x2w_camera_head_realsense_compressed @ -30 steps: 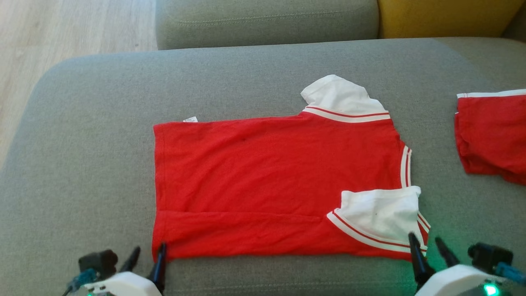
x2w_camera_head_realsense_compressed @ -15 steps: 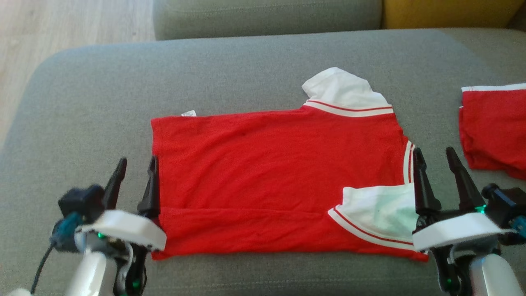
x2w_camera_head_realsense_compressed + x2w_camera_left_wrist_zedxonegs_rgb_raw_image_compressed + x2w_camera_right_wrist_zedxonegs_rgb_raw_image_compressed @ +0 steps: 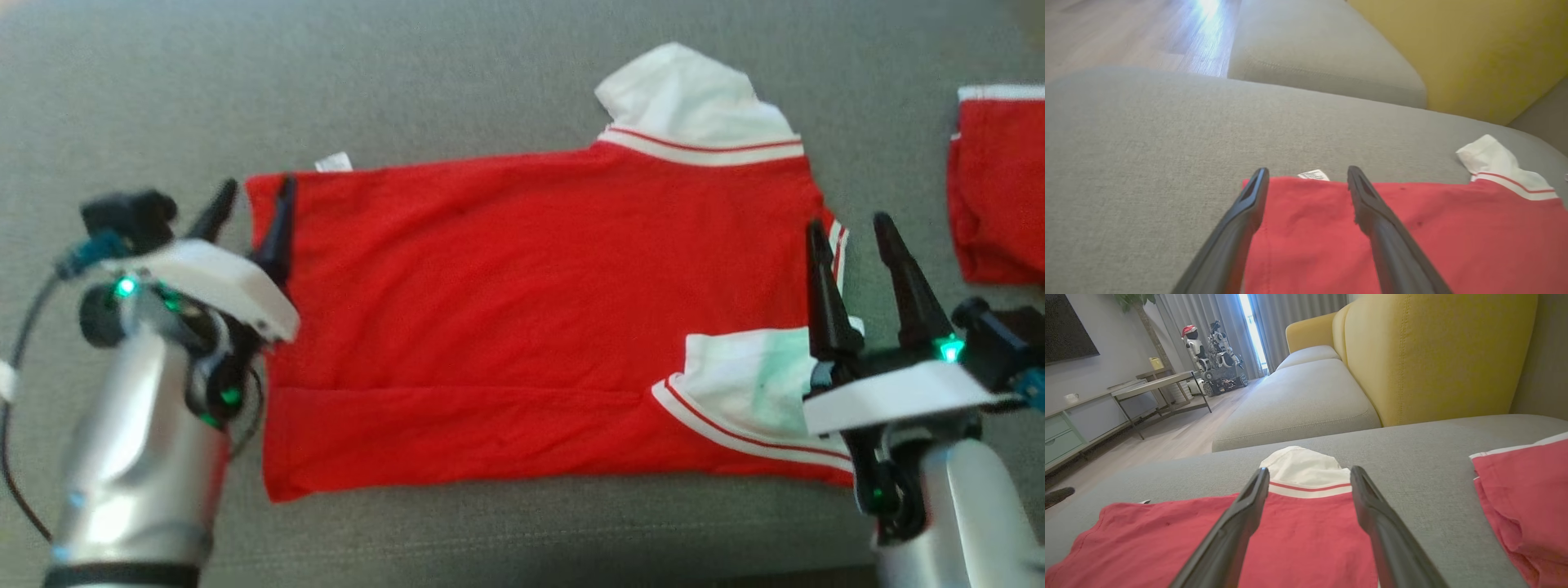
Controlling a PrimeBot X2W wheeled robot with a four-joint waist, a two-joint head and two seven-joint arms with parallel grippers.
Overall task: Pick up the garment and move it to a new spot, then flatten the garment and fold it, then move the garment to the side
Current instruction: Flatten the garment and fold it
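Shirt (image 3: pixel 522 310) lies flat on the sofa (image 3: pixel 490 73) with near edge and one sleeve (image 3: pixel 751 384) folded in, so I'd guess flattening's done, folding's partway and the side move's left, with left hand (image 3: pixel 255 189) and right hand (image 3: pixel 847 224) both spread wide and empty at its ends.

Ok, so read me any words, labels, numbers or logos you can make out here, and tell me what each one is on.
White tag at the far edge of the red shirt: rows of dark print, too small and blurred to read.
No other lettering, number or logo can be read on the shirt, the sofa or the things in the room behind.
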